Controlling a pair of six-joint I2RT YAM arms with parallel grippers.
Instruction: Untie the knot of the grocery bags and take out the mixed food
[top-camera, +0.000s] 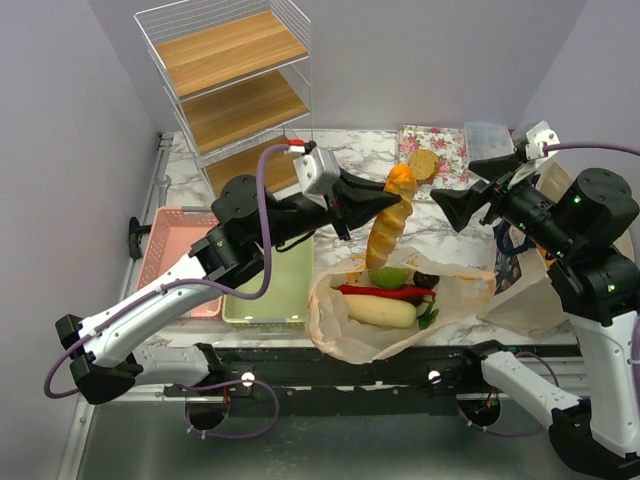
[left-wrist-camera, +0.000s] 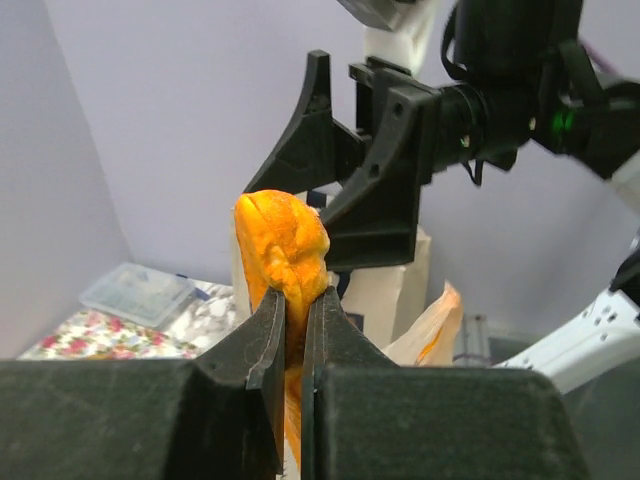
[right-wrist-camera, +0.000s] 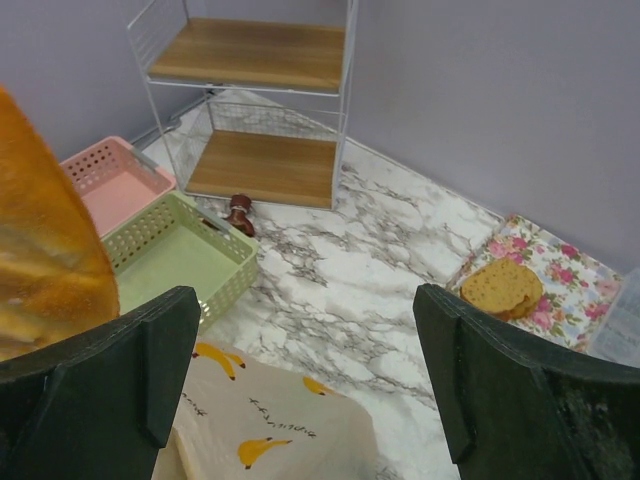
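My left arm reaches out from its base across the table's middle, forearm raised. My left gripper (top-camera: 378, 205) is clamped narrow on the long golden bread loaf (top-camera: 385, 228), which hangs upright in the air above the open grocery bag (top-camera: 335, 335). My right arm is folded high on its side, wrist turned toward the left one, and my right gripper (top-camera: 460, 197) stands spread wide, holding nothing, close to the loaf's orange top.

Only the top view looks into the bag: the green round vegetable (top-camera: 390, 277), the long red chilli (top-camera: 385, 292) and the pale radish (top-camera: 380, 311) lie together, with a dark maroon ball (top-camera: 425, 280) at the edge.

My left wrist camera alone shows the pinch: both fingers (left-wrist-camera: 268, 345) press the loaf just below its bulging top.

My right wrist camera shows the loaf at its left edge, and beyond my splayed fingers (right-wrist-camera: 465, 370) a pink basket (right-wrist-camera: 110, 180), a green basket (right-wrist-camera: 225, 285), a wire shelf (right-wrist-camera: 250, 55) and a bread slice (right-wrist-camera: 503, 287) on a floral napkin (right-wrist-camera: 560, 290).
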